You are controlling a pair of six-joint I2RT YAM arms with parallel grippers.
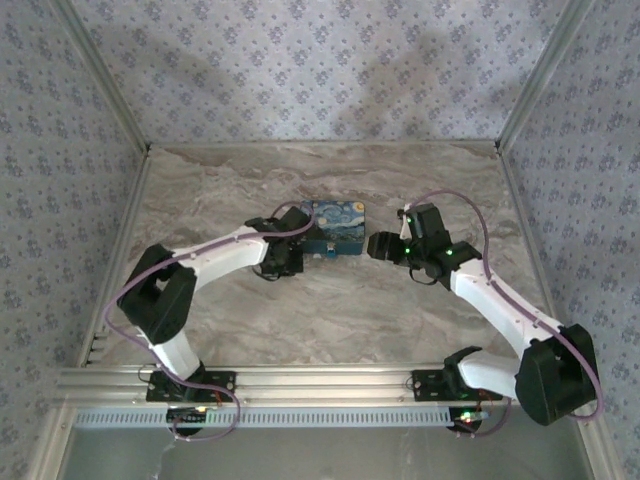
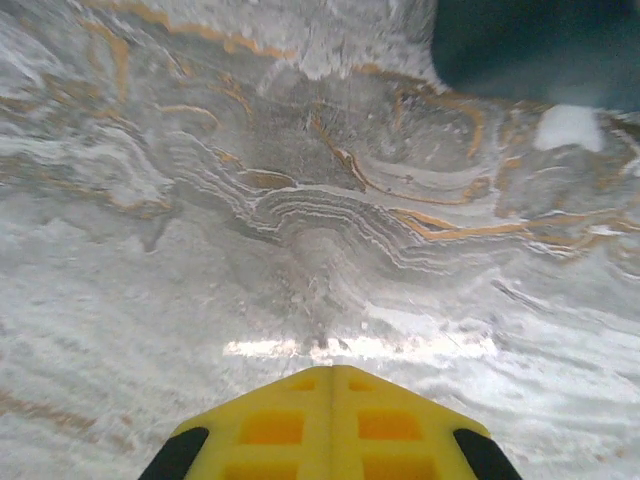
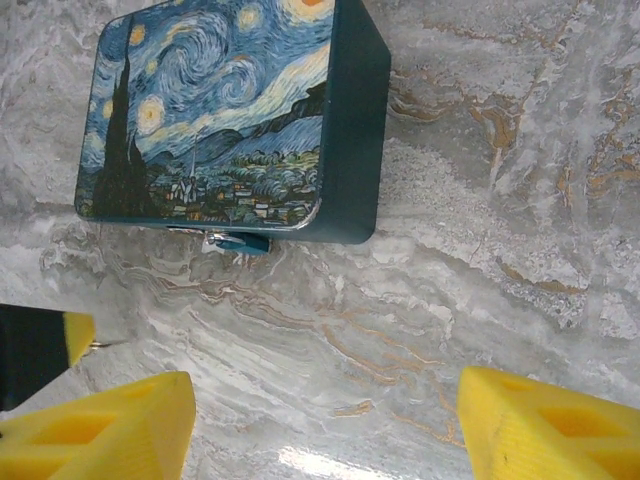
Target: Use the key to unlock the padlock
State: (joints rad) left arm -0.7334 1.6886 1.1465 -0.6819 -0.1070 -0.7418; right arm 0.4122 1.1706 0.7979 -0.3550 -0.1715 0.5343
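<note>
The left hand is seen pressed together over the grey marbled worktop; the right hand is held spread, the teal tin printed with a starry night painting just ahead of it, the small silvery lock on the tin's near edge

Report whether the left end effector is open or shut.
Shut. In the left wrist view the left end effector has its yellow fingers pressed together with no gap.

left hand closed tight over the marble table, dark teal box corner at top right
</note>
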